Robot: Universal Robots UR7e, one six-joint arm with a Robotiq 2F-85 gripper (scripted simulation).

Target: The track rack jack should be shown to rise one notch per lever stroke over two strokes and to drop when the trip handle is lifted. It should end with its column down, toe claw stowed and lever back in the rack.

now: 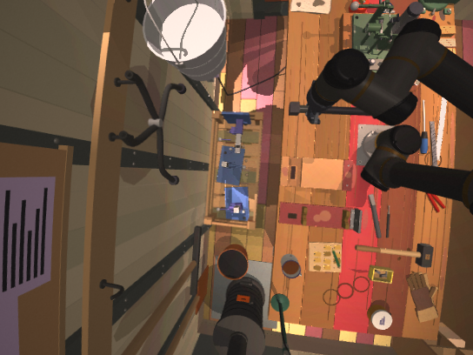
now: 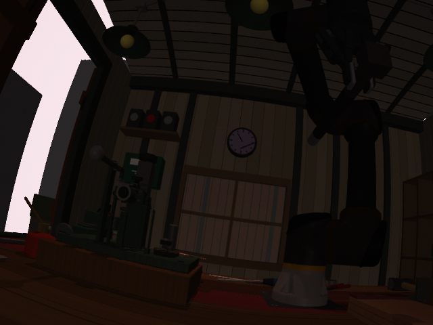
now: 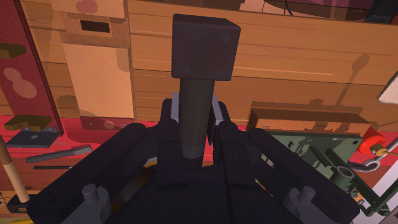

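Observation:
The green rack jack (image 1: 374, 32) is partly hidden behind my arm at the bench's far end; its column and trip handle (image 2: 105, 159) show dimly in the second side camera. My gripper (image 3: 194, 111) is closed on the dark lever bar (image 3: 196, 117), fingers clamping its round shaft on either side. The bar's square head (image 3: 204, 47) points away from me. I carry the lever (image 1: 330, 109) high above the bench, away from the jack (image 3: 328, 156). From below, the bar (image 2: 332, 112) slants down from the gripper (image 2: 356, 75).
The tan slotted rack block (image 1: 319, 173) lies on the bench under my arm. A red slotted board (image 1: 319, 216), a chisel (image 1: 374, 215), a hammer (image 1: 398, 251) and a saw (image 1: 440, 130) lie around the red mat. A bucket (image 1: 187, 35) hangs by the wall.

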